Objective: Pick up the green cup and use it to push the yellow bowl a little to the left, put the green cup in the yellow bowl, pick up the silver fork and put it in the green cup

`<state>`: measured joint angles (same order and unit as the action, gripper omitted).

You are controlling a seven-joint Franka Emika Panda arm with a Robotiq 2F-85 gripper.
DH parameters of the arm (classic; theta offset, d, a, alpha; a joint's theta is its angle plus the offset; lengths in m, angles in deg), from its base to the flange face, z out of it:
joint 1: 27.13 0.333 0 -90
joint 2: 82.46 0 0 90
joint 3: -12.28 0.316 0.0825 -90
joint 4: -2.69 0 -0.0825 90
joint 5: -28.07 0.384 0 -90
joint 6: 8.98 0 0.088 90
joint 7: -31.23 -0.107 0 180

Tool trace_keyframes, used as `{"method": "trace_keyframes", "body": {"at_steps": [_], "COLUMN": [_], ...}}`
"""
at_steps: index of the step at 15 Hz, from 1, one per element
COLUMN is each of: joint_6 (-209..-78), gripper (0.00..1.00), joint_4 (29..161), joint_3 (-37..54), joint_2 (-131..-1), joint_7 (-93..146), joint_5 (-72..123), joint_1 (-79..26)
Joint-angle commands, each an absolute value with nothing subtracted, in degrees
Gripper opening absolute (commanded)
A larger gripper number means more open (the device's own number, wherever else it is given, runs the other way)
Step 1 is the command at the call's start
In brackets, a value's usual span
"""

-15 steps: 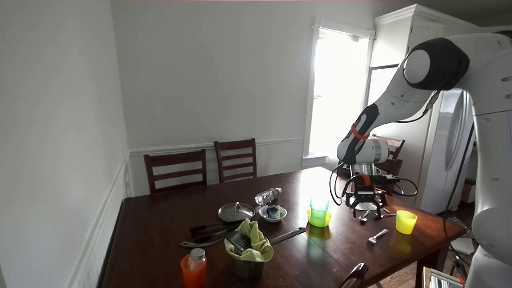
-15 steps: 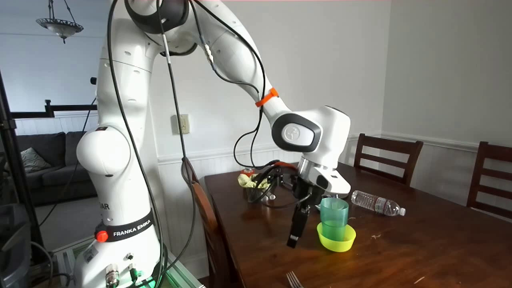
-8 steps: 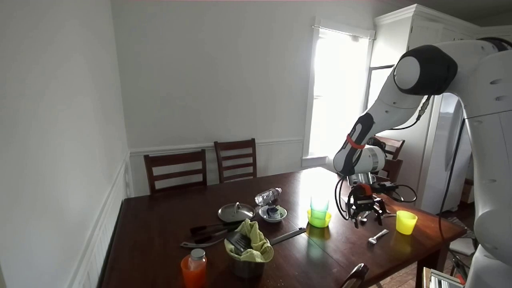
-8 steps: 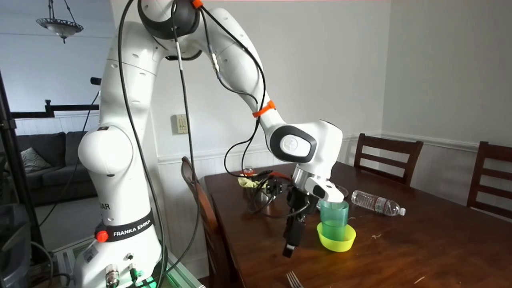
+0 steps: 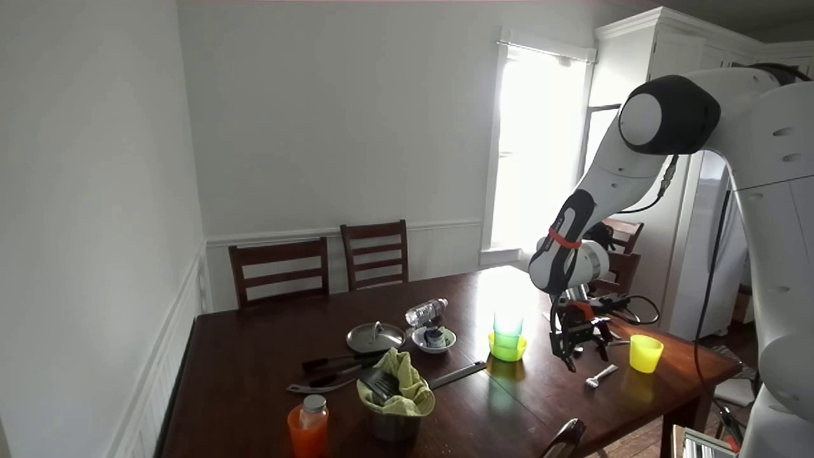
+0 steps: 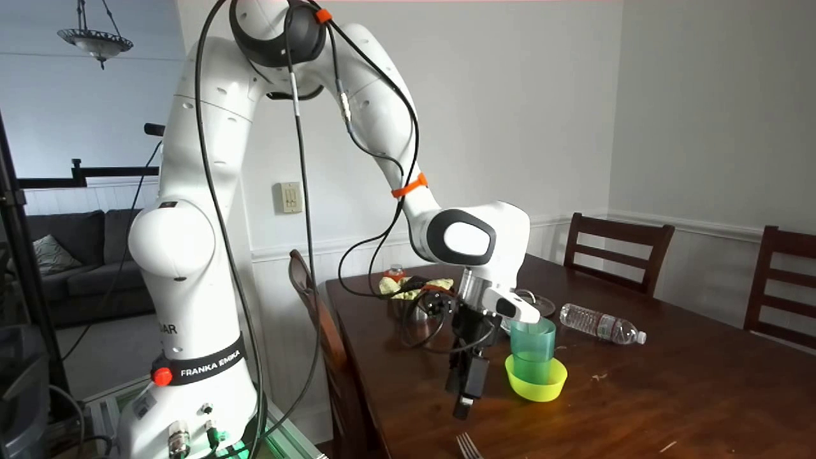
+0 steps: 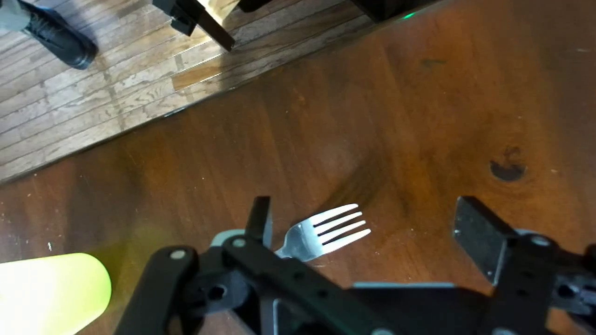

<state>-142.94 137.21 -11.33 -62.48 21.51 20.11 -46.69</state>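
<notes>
Chairs (image 5: 280,254) stand behind the worktop (image 5: 254,369) toward the left in an exterior view. On the worktop, starting from that side, we see an orange cup (image 5: 308,443) holding a lidded jar (image 5: 313,415), then some dark-handled utensils (image 5: 321,365) and a round metal lid (image 5: 374,342). Next sits a metal pot (image 5: 391,429) with a pale green cloth (image 5: 412,388) bunched in it and a dark turner (image 5: 380,385) resting on the folds. Behind it a clear bottle (image 5: 426,312) lies on its side, just beside a small white bowl (image 5: 432,350) whose contents we cannot make out. Further right, in both exterior views, the green cup (image 6: 532,344) stands upright inside the yellow bowl (image 6: 537,391). Near that pair the gripper (image 7: 368,227) hangs over the worktop, angled downward, its fingers (image 7: 477,237) spread wide apart. We find the silver fork (image 7: 305,241) lying on the worktop close by; in the wrist view its tines show between the fingers, while the gripper hides most of its handle from us. Farthest right on the worktop, a yellow cup (image 5: 645,354) stands upright, near the handle end of the fork.
</notes>
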Motion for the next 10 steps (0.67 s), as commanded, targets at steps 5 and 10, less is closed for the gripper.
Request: {"method": "trace_keyframes", "body": {"at_steps": [5, 10], "joint_6": [-152.43, -161.69], "gripper": [1.0, 1.0], "joint_4": [142.97, 146.07], "joint_3": [-13.54, -16.21], "joint_2": [-61.84, -59.63], "joint_7": [19.3, 16.61], "joint_5": [13.01, 7.44], "joint_1": [-44.32, -41.92]}}
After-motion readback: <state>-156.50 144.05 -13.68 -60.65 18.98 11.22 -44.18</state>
